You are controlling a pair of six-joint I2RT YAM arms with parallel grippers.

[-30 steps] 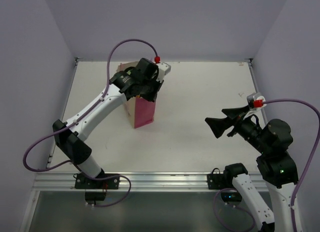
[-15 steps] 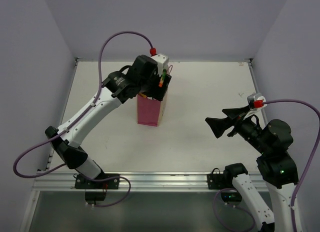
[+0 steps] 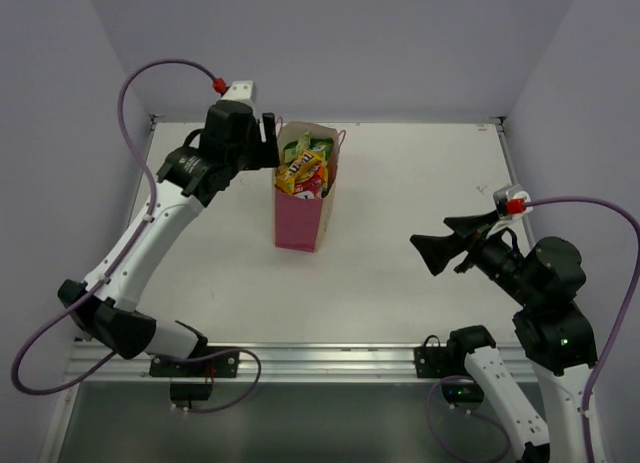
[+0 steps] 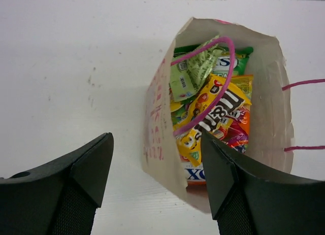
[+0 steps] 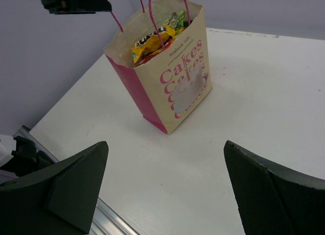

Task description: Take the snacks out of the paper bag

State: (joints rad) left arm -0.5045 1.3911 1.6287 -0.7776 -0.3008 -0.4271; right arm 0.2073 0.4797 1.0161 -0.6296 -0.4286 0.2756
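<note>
My left fingers (image 3: 268, 141) stand apart with nothing between them, held up over the tabletop (image 3: 420, 173) just beside the top of the paper bag (image 3: 298, 223), on its left. Seen from my left wrist, the bag's open mouth lies just past the tips and a little toward my right-hand finger, whose tip overlaps the bag's near edge. I cannot tell whether it touches the paper. Looking down into the mouth I see the snacks (image 3: 303, 170) packed inside: a yellow packet (image 4: 213, 110) with dark lettering lies uppermost, a green packet (image 4: 195, 72) behind it, and orange and red ones beneath. One purple-pink cord handle (image 4: 223, 67) loops across the packets, and the other hangs out over the far wall. The bag stands upright on the left-centre of the tabletop, with pink narrow sides and a pale face printed "Cakes". My right fingers (image 3: 433, 240) are spread wide and empty, hovering over the right side of the tabletop, well apart from the bag and pointing toward it. From that wrist the bag stands far off between the two tips.
</note>
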